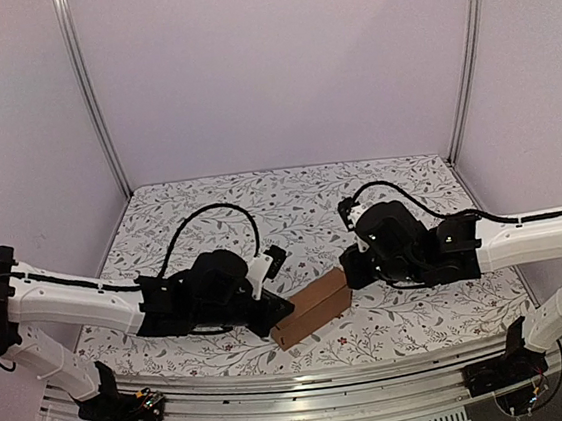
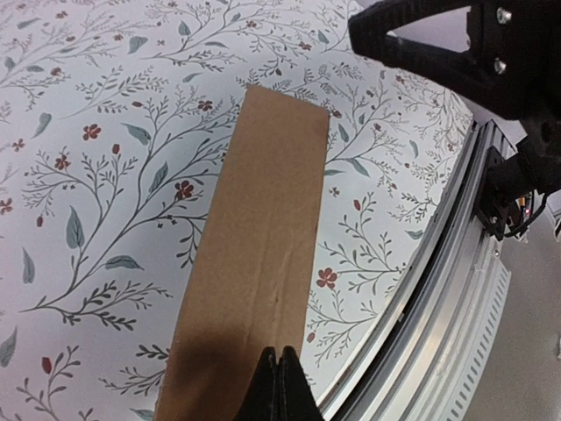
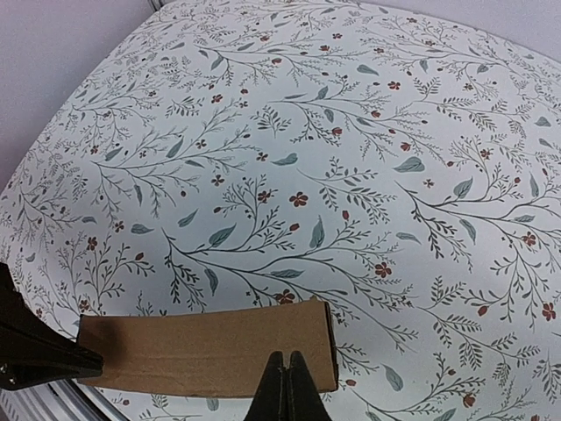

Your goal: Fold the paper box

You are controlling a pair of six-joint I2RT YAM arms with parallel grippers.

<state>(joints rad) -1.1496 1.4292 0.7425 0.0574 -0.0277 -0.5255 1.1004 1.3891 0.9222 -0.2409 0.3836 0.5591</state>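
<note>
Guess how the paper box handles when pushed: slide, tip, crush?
Probably light: the paper box looks like thin brown cardboard. Lying low and oblong on the table, it should slide or pivot, not tip. Walls may dent if squeezed.

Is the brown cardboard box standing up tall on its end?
No, the small oblong brown cardboard box lies on its long side on the flower-patterned table.
</note>
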